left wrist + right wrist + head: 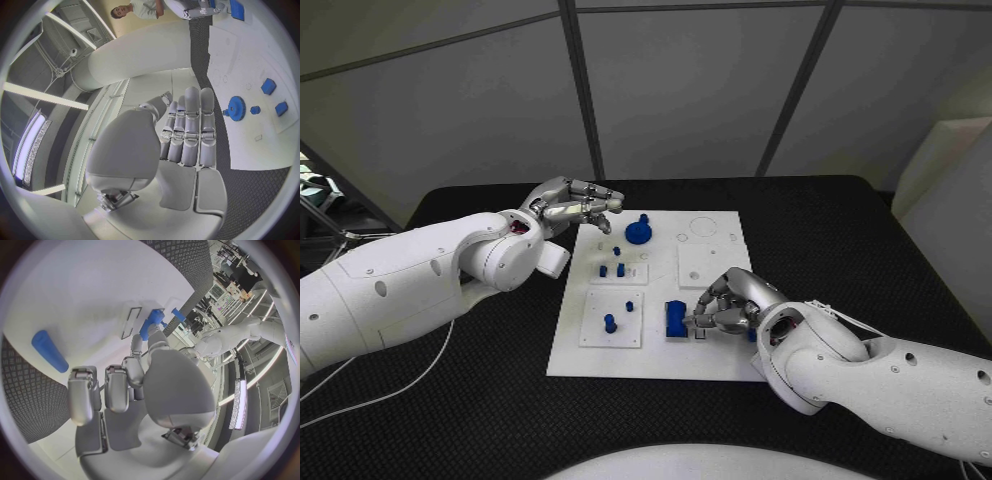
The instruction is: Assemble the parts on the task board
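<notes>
Two hands are over the table, and only the right one is working. The right hand (728,303) sits at about four o'clock on the white task board (581,365), its fingers curled beside an upright blue block (676,318) near the board's lower middle; it is not holding the piece. In the right wrist view a second blue bar (49,350) lies loose by the board's edge, apart from the fingers. The left hand (574,208) hovers at eleven o'clock, fingers straight and together, holding nothing, just beside the blue gear (638,231). To do this step well, I judge the block should be kept upright and squared to its seat, then pressed straight down without twisting, the loose bar left undisturbed.
</notes>
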Motion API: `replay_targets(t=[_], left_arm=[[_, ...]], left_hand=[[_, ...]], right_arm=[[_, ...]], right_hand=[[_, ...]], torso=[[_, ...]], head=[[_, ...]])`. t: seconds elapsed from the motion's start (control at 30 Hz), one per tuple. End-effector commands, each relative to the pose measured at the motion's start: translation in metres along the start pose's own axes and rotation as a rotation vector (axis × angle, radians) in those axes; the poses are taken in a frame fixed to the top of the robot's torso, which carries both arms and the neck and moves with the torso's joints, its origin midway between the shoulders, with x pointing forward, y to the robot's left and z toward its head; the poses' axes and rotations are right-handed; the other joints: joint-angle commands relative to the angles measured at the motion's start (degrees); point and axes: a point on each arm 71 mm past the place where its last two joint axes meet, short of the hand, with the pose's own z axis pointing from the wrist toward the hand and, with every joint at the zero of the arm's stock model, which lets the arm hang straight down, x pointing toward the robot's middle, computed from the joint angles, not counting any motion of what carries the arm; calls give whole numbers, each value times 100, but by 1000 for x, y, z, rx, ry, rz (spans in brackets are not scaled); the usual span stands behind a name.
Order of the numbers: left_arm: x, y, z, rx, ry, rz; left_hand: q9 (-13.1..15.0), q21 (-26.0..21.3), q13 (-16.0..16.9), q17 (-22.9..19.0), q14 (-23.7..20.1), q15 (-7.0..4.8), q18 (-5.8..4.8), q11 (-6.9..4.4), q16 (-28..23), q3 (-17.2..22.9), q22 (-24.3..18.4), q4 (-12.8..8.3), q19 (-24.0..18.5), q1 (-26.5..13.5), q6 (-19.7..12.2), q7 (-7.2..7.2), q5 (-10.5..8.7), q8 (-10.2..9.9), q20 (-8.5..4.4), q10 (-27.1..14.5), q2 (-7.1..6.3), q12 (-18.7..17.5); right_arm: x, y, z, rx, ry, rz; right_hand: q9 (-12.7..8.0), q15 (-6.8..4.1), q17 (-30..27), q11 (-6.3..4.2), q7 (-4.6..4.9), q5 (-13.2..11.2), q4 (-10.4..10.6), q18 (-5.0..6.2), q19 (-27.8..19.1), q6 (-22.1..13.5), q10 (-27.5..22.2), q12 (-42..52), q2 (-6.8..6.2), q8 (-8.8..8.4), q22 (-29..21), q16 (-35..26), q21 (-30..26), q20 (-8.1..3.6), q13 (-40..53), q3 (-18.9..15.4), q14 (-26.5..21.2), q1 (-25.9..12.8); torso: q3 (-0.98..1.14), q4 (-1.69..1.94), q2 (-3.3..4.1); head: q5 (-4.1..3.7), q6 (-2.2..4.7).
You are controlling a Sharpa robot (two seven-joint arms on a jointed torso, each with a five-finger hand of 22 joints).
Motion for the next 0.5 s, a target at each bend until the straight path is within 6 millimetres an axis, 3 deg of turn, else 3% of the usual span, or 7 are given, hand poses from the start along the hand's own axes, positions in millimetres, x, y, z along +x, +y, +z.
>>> replay_targets(t=[0.03,0.17,0.23,0.37,0.5], left_arm=[[0,-1,0,5,9,-5],[0,-1,-1,4,8,-5],[-1,-1,-1,4,6,-5],[-1,-1,-2,4,5,-4],[-1,-1,-2,4,5,-4]], left_hand=[[-1,-20,6,-6,-37,9,-31,20,-34,1,-6,-25,22,0,9,42,20,-17,12,-16,53,-15],[-1,-20,6,-6,-37,9,-31,20,-34,1,-6,-25,22,0,9,42,20,-17,12,-16,53,-15],[-2,-26,7,-7,-38,9,-31,21,-39,1,-8,-28,22,-1,8,43,22,-18,13,-18,58,-16],[-2,-26,7,-7,-38,9,-31,21,-39,1,-8,-28,22,-1,8,43,22,-18,13,-18,58,-16],[-2,-26,7,-7,-38,9,-31,21,-39,1,-8,-28,22,-1,8,43,22,-18,13,-18,58,-16]], right_arm=[[-8,1,-6,-63,-46,34],[-20,-11,-16,-65,-48,66],[-29,-21,-20,-46,-43,69],[-43,-40,-27,-10,-40,48],[-53,-53,-33,9,-53,-4]], right_hand=[[-17,-13,275,15,68,40,25,-86,604,-93,-4,-51,31,-88,1509,10,19,-32,-44,-85,366,-126],[-98,34,250,80,151,103,56,-86,604,-322,-14,-85,98,-226,1509,-7,19,2,-64,-167,361,-263],[-241,76,244,133,218,440,49,-86,604,-578,-19,-100,152,-222,1509,-13,19,37,-67,-192,360,-281],[-608,176,257,255,371,519,-22,-86,604,-1123,-14,-124,214,-234,1509,-10,19,120,-74,-239,363,-248],[-818,208,300,280,389,515,-67,-86,604,-1078,-5,-136,253,-212,1509,12,19,167,-75,-291,371,-253]], torso=[[5,-2,-4],[2,-5,-9],[-3,-8,-13],[-12,-8,-11],[-2,-20,-7]], head=[[-7,14],[-9,29],[-18,40],[-68,59],[-116,73]])
